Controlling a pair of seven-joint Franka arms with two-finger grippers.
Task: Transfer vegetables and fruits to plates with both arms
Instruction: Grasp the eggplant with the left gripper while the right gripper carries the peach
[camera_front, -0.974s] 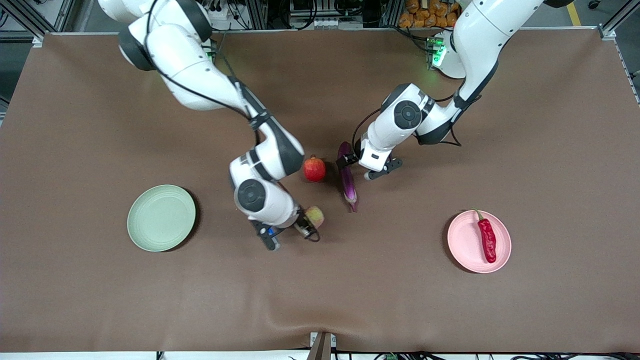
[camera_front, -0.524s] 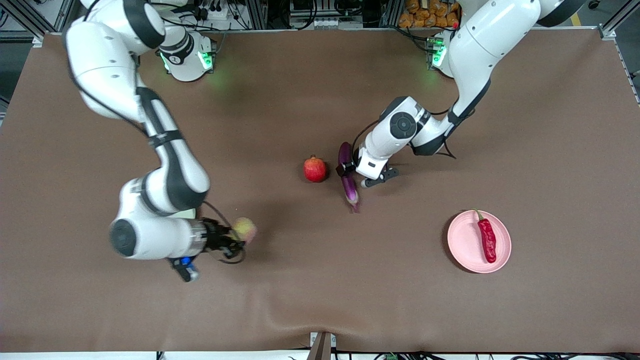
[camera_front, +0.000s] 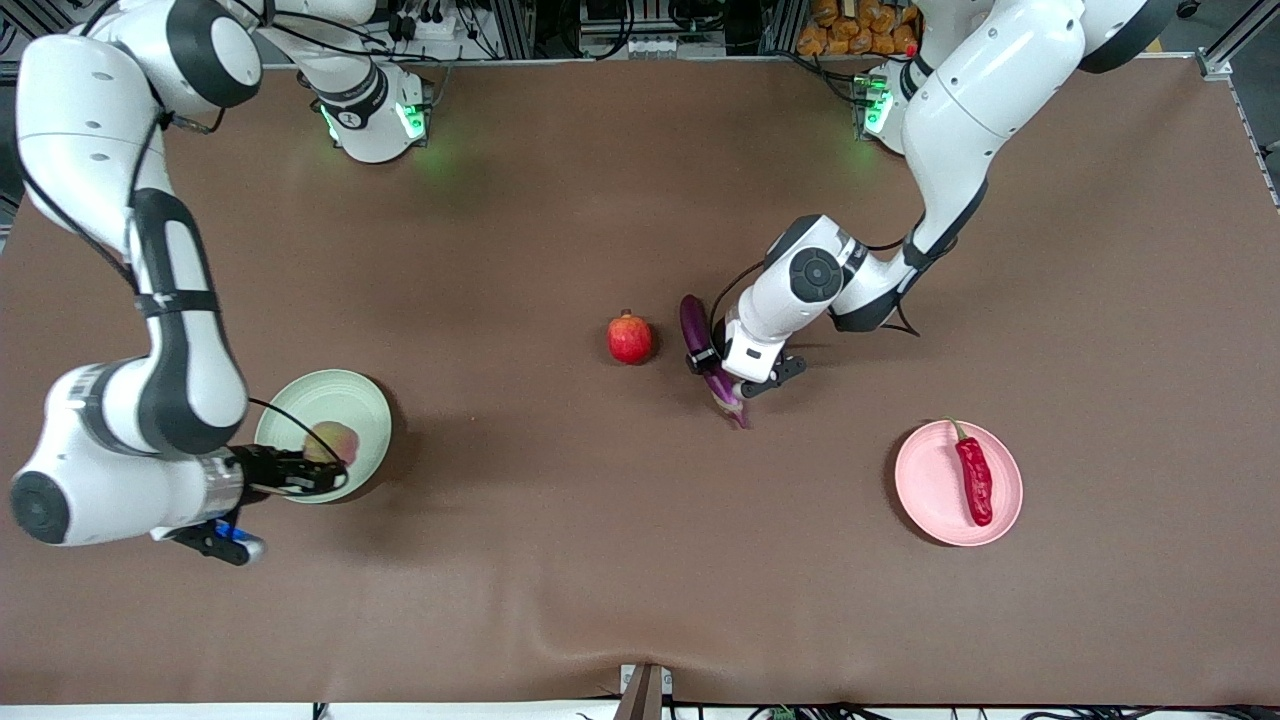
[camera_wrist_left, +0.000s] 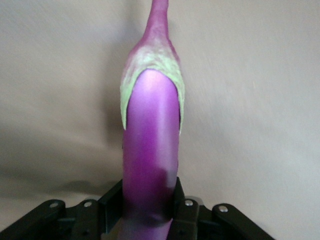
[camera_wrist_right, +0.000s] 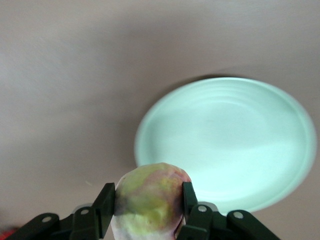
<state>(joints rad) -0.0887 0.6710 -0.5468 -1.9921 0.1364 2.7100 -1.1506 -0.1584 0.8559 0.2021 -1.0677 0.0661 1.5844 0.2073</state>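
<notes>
Front view is giving the whole layout: the right gripper (camera_front: 318, 472) is hanging over the green plate (camera_front: 365, 405) toward the right arm's end of the table, clamping the yellow-pink fruit (camera_front: 334, 440), and the left gripper (camera_front: 722, 377) is sitting mid-table with the eggplant (camera_front: 697, 330) pinched between its fingers. From up there you can't really tell how the fingers are sitting on either one, so the wrist cams are doing the real work. Right wrist view is showing both black fingers (camera_wrist_right: 106, 202) pressing the sides of the fruit (camera_wrist_right: 150, 200), with the plate (camera_wrist_right: 280, 150) below it and the fruit over the plate's edge, not touching it. Left wrist view is showing the eggplant (camera_wrist_left: 150, 165) wedged between the fingers (camera_wrist_left: 186, 210), its green cap and thin stem pointing away from the gripper, with plain brown table (camera_wrist_left: 260, 100) under it; whether the tip is resting on the table or hanging just above it, I can't tell. What only the front view is catching in full: the pomegranate (camera_front: 629, 338) sitting on the table just beside the eggplant, toward the right arm's end, and the chili (camera_front: 973, 478) lying on the pink plate (camera_front: 925, 490) toward the left arm's end, nearer the camera than the eggplant. Neither wrist cam is picking up the chili, and the right one is picking up just a bit of the pomegranate.
</notes>
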